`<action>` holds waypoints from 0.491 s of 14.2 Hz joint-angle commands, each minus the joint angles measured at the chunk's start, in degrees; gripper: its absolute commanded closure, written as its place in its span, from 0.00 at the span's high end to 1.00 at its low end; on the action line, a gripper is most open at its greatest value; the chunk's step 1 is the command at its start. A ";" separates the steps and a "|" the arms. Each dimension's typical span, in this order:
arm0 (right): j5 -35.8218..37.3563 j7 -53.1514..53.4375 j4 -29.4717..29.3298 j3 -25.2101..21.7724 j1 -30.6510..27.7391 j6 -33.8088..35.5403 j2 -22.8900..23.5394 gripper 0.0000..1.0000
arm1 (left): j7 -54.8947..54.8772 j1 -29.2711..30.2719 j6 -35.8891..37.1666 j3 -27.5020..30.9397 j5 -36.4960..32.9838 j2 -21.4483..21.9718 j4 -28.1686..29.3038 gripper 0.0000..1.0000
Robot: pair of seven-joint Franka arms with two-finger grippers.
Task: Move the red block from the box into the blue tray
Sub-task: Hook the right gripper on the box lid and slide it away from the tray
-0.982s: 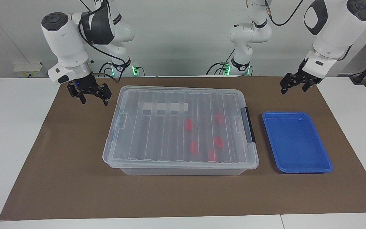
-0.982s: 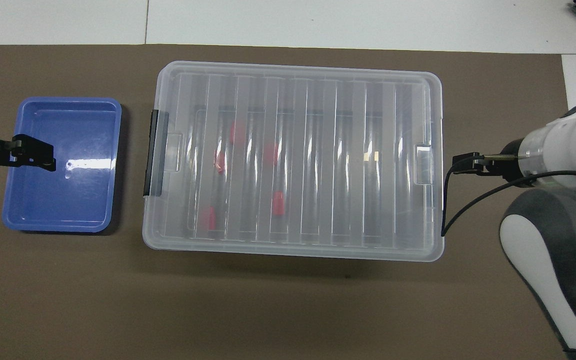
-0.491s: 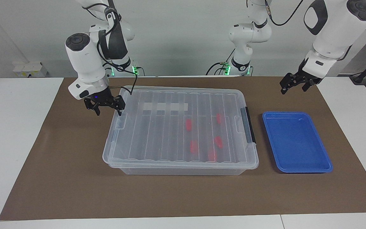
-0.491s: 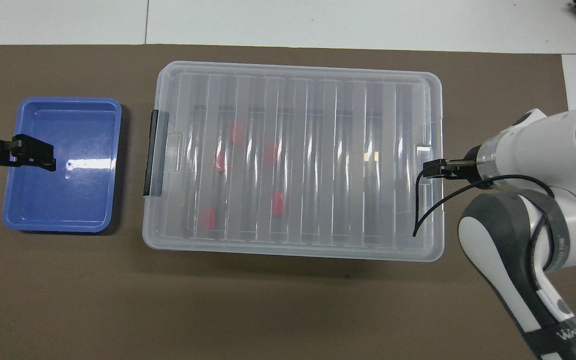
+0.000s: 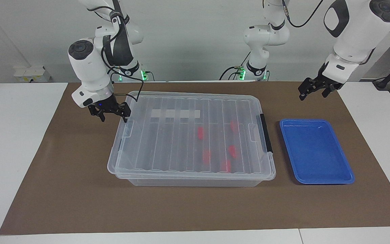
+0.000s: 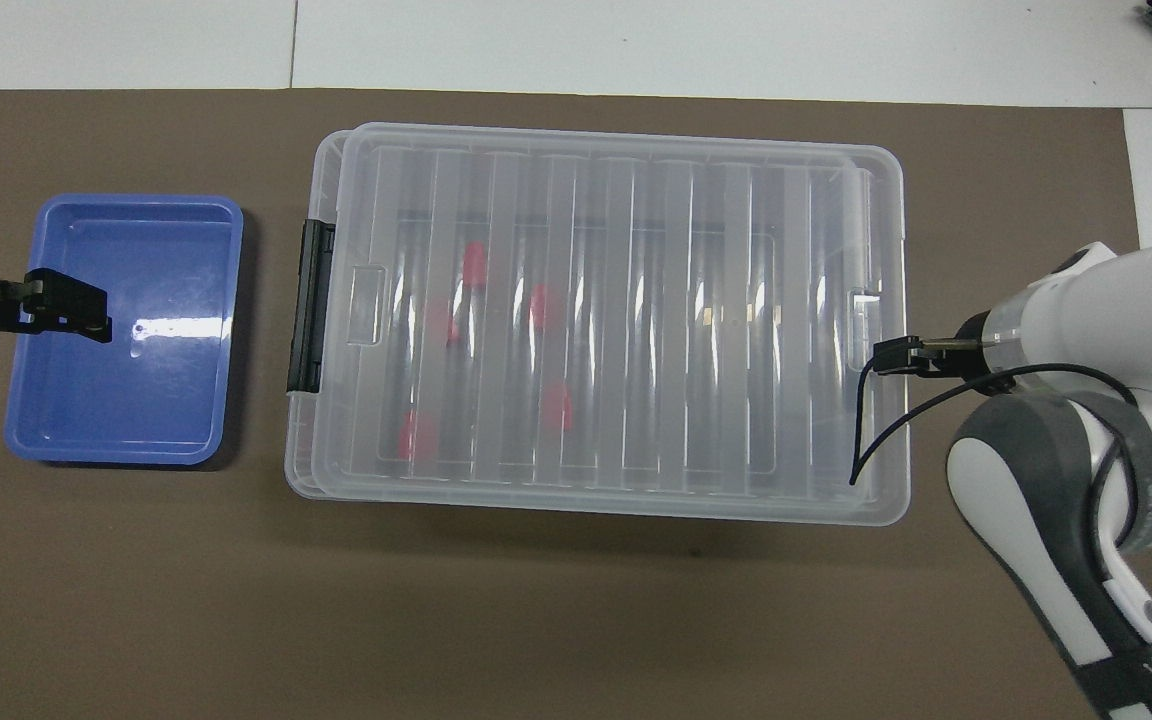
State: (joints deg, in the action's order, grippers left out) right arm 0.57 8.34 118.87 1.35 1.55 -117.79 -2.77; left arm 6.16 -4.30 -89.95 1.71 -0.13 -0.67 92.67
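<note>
Overhead, we see a brown mat (image 6: 576,620) covering the white surface (image 6: 716,40); a pale wall (image 5: 195,40) backs the robots. The box (image 6: 596,320) sits mid-mat, lid (image 5: 168,142) askew, red blocks (image 5: 200,133) inside. The blue tray (image 6: 126,330) lies at nine o'clock. Our right end effector (image 5: 111,112) — fingers spread — is at the lid's edge; whether it touches, we cannot tell. Our left end effector (image 5: 313,88) — spread, empty — hangs near the tray.

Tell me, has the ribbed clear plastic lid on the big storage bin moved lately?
Yes. The ribbed clear lid has slid toward the right arm's end, away from the black latch, overhanging the bin there.
</note>
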 commanded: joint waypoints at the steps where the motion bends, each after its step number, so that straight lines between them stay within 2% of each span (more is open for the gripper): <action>1: -0.48 -4.91 2.59 0.14 -5.66 -0.17 -1.62 1.00 | -0.18 -0.53 0.66 0.75 0.48 1.02 0.84 1.00; 7: -0.40 -13.15 2.33 0.14 -14.46 -1.22 -1.36 1.00 | -0.18 -0.53 0.66 0.75 0.48 1.11 0.84 1.00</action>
State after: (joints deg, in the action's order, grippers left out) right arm 0.54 -1.28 119.55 0.97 -10.57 -117.75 -3.26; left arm 6.16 -4.30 -89.95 1.71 -0.13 -0.67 92.67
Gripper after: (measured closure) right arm 0.000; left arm 0.000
